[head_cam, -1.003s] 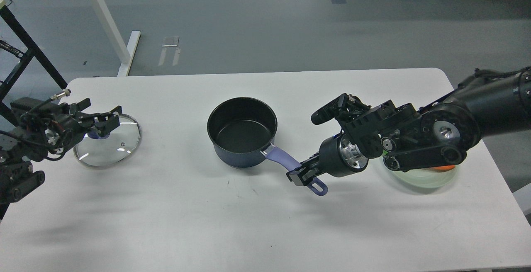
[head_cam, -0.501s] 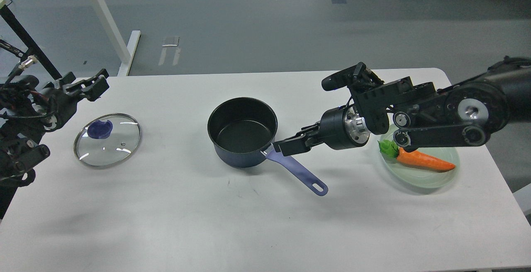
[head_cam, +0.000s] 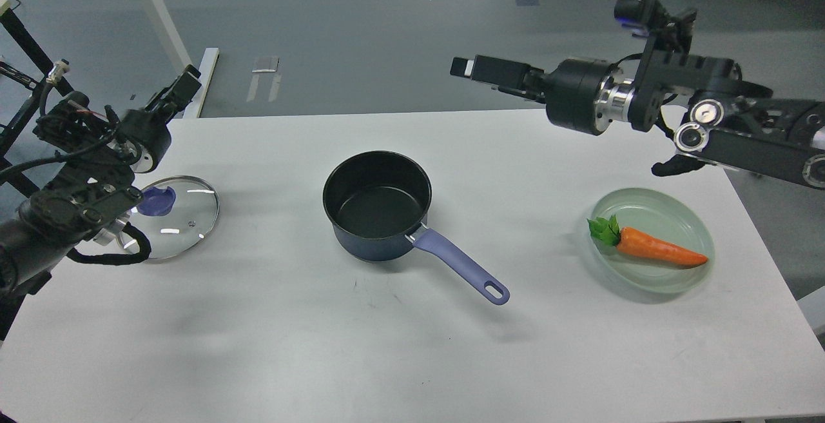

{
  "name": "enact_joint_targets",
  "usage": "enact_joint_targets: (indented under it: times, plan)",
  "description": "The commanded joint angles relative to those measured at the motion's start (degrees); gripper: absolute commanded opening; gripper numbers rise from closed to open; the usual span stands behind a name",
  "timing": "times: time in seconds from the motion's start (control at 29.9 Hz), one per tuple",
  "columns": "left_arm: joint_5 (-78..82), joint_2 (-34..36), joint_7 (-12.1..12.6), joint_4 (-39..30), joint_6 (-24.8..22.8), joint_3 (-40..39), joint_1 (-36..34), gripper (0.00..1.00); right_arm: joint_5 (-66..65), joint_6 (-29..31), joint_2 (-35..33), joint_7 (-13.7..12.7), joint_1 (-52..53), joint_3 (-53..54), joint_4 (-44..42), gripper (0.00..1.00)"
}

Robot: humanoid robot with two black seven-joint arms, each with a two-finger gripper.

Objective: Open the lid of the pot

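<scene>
The dark pot (head_cam: 377, 207) stands uncovered in the middle of the white table, its purple handle (head_cam: 461, 269) pointing to the front right. The glass lid (head_cam: 184, 220) with a blue knob (head_cam: 156, 200) lies flat on the table to the left of the pot. My left gripper (head_cam: 182, 89) is raised above and behind the lid, apart from it, holding nothing. My right gripper (head_cam: 474, 67) is raised high behind the table's far edge, well away from the pot and holding nothing. Both grippers are seen side-on, so the gap between their fingers does not show.
A pale green plate (head_cam: 677, 207) with a toy carrot (head_cam: 657, 250) sits at the right of the table (head_cam: 399, 345). My right forearm (head_cam: 722, 120) hangs above the table's far right corner. A white desk leg (head_cam: 171, 42) stands on the floor behind.
My right gripper has let go of the pot handle and risen up and back to the right. My left gripper has left the lid knob and lifted up and away; the lid stays on the table.
</scene>
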Motion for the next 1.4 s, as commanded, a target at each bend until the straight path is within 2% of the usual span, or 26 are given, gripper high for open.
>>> enact_joint_targets:
  times: [0.0, 0.17, 0.27, 0.47, 0.6, 0.67, 0.77, 0.8, 0.9, 1.1, 1.17, 1.27, 1.3, 1.37]
  plan:
    - [-5.8, -0.6, 0.0, 0.3, -3.5, -6.5, -0.5, 0.99, 0.7, -0.1, -0.3, 0.4, -7.5, 13.5, -3.1, 0.99]
    - [-9.8, -0.8, 0.0, 0.4, -8.3, -19.0, 0.2, 0.99, 5.7, -0.1, 0.4, 0.5, -17.4, 28.1, -6.3, 0.99]
    - [-11.1, -0.9, 0.1, 0.3, -11.6, -23.1, 0.8, 0.99, 11.5, -0.1, 1.1, 0.5, -21.3, 32.8, -7.8, 0.99]
    - [-21.0, -2.5, 0.0, -0.1, -19.6, -25.6, 1.3, 0.99, 27.6, -0.2, 2.5, 0.5, -24.6, 36.0, -10.4, 0.99]
    - [-28.9, -2.9, 0.1, -0.2, -20.8, -25.9, 1.2, 0.99, 37.4, -0.2, 3.8, 0.7, -25.5, 36.2, -14.2, 0.99]
    - [-31.3, -3.1, 0.1, -0.3, -21.9, -25.9, 1.3, 0.99, 40.4, -0.2, 5.2, 2.3, -25.6, 36.3, -16.5, 0.99]
    - [-33.2, -3.3, 0.1, -0.3, -24.1, -26.8, 1.3, 0.99, 47.3, 0.3, 9.0, 6.7, -26.5, 36.9, -20.9, 0.99]
    - [-33.3, -3.4, 0.1, -0.4, -24.5, -27.4, 1.3, 0.99, 49.3, 0.4, 10.4, 7.0, -26.8, 37.3, -22.5, 0.99]
    - [-33.4, -3.8, 0.3, -0.5, -25.1, -29.8, 1.4, 1.0, 53.1, 1.0, 15.0, 7.0, -27.8, 40.1, -27.0, 0.99]
    - [-33.4, -3.6, 0.4, -5.3, -27.4, -33.1, 3.6, 1.0, 54.7, 9.0, 21.6, 6.3, -29.5, 48.4, -37.5, 0.99]
    - [-33.4, -3.4, 0.4, -7.8, -27.4, -33.9, 4.6, 1.0, 55.4, 10.1, 23.2, 5.2, -29.4, 50.3, -40.8, 0.99]
    - [-33.4, -3.4, 0.8, -8.7, -27.3, -34.3, 5.0, 1.0, 55.8, 10.9, 24.7, 1.8, -29.3, 51.8, -43.0, 1.0]
    - [-33.5, -3.4, 1.4, -8.7, -27.0, -34.3, 5.0, 1.0, 55.8, 10.9, 25.1, 0.8, -29.3, 51.7, -43.1, 1.0]
    - [-33.6, -3.4, 2.9, -8.3, -26.6, -34.3, 5.0, 1.0, 55.6, 10.9, 25.4, 0.7, -29.3, 50.8, -43.0, 1.0]
